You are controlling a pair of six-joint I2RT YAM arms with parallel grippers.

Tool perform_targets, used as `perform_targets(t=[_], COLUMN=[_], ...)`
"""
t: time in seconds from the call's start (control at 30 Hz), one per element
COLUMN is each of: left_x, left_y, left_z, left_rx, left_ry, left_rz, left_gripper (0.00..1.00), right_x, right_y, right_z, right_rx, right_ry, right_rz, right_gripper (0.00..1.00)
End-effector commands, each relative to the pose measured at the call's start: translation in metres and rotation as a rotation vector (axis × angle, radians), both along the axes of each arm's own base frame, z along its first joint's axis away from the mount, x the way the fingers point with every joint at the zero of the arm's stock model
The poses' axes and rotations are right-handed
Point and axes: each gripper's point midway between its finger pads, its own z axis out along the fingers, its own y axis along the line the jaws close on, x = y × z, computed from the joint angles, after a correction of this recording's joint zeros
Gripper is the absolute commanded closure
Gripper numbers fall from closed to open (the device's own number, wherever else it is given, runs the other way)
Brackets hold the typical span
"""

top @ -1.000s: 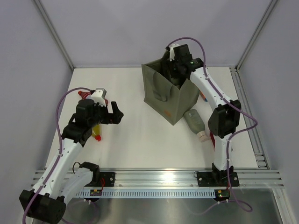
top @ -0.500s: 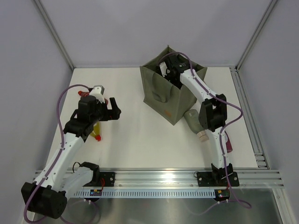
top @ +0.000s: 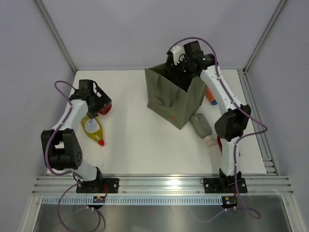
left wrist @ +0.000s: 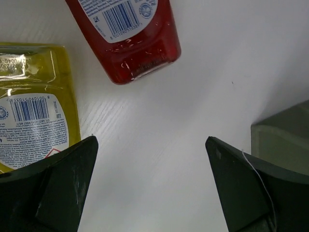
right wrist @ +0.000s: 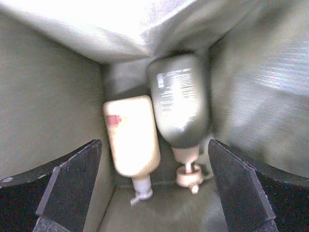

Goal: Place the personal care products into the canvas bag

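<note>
The olive canvas bag [top: 171, 99] stands at the back centre. My right gripper [top: 178, 66] hangs open and empty inside its mouth. In the right wrist view the gripper [right wrist: 154, 145] looks down at a cream bottle [right wrist: 130, 140] and a grey-green pump bottle [right wrist: 181, 106] lying on the bag's floor [right wrist: 164, 212]. My left gripper [top: 100, 103] is open and empty just above a dark red bottle [top: 104, 109] at the left. In the left wrist view that red bottle [left wrist: 128, 34] lies beyond the open fingers.
A yellow bottle [top: 91, 128] with a red cap lies beside the red one and shows in the left wrist view [left wrist: 31, 116]. A grey-green bottle with a beige cap [top: 202, 126] and an orange bottle [top: 209, 95] lie right of the bag. A bag corner [left wrist: 285, 130] shows in the left wrist view.
The left arm has folded back and swung left, bringing its gripper over the red bottle. The right gripper dipped into the bag, then rose back to its mouth.
</note>
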Motion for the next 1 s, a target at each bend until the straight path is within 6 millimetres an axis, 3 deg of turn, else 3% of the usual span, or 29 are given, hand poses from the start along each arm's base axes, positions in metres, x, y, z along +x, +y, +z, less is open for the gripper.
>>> perform_targets(t=[0.0,0.13,0.17,0.2,0.23,0.27,0.3,0.33,0.37,0.43,0.47,0.5,0.53,0.57,0.63,0.73,0.97], left_x=[0.025,0.052,0.056,0.059,0.062,0.071,0.075,0.078,0.084,0.092,0.090,0.098,0.100,0.093,0.097,0.094,0.088], left_y=[0.008,0.042,0.050,0.054,0.058,0.062,0.063,0.064,0.069,0.071,0.076,0.079,0.082,0.085,0.090,0.098,0.103], left_z=[0.001,0.005,0.004,0.002,-0.011,-0.005,-0.008,-0.024,-0.022,-0.030,-0.046,-0.041,-0.045,-0.058,-0.059,-0.072,-0.116], left_rx=[-0.088,-0.028,-0.028,-0.026,-0.028,-0.033,-0.034,-0.039,-0.047,-0.066,-0.065,-0.059,-0.045,-0.031,-0.006,0.029,0.056], left_ry=[0.019,0.004,0.006,0.015,0.051,0.045,0.055,0.095,0.095,0.110,0.162,0.151,0.166,0.226,0.235,0.284,0.417], left_rz=[0.086,0.177,0.202,0.216,0.226,0.235,0.240,0.247,0.262,0.255,0.261,0.258,0.260,0.264,0.267,0.281,0.305], left_gripper=[0.01,0.01,0.01,0.01,0.01,0.01,0.01,0.01,0.01,0.01,0.01,0.01,0.01,0.01,0.01,0.01,0.01], right_x=[-0.032,-0.065,-0.084,-0.091,-0.103,-0.114,-0.132,-0.145,-0.164,-0.177,-0.191,-0.195,-0.203,-0.209,-0.215,-0.215,-0.216], right_y=[-0.012,-0.021,-0.024,-0.025,-0.022,-0.021,-0.025,-0.021,-0.025,-0.024,-0.026,-0.025,-0.025,-0.026,-0.026,-0.029,-0.028], right_z=[0.118,0.164,0.175,0.185,0.192,0.175,0.196,0.196,0.182,0.178,0.160,0.155,0.134,0.132,0.114,0.103,0.100], right_rx=[0.141,0.196,0.220,0.240,0.278,0.288,0.321,0.350,0.357,0.396,0.404,0.417,0.431,0.441,0.450,0.470,0.527], right_ry=[-0.206,-0.304,-0.324,-0.361,-0.369,-0.327,-0.400,-0.405,-0.388,-0.419,-0.392,-0.402,-0.354,-0.353,-0.305,-0.287,-0.270], right_rz=[0.077,0.129,0.152,0.161,0.195,0.214,0.238,0.276,0.290,0.325,0.336,0.354,0.372,0.381,0.396,0.393,0.412], right_gripper=[0.00,0.00,0.00,0.01,0.00,0.00,0.01,0.01,0.00,0.00,0.01,0.01,0.00,0.01,0.01,0.01,0.01])
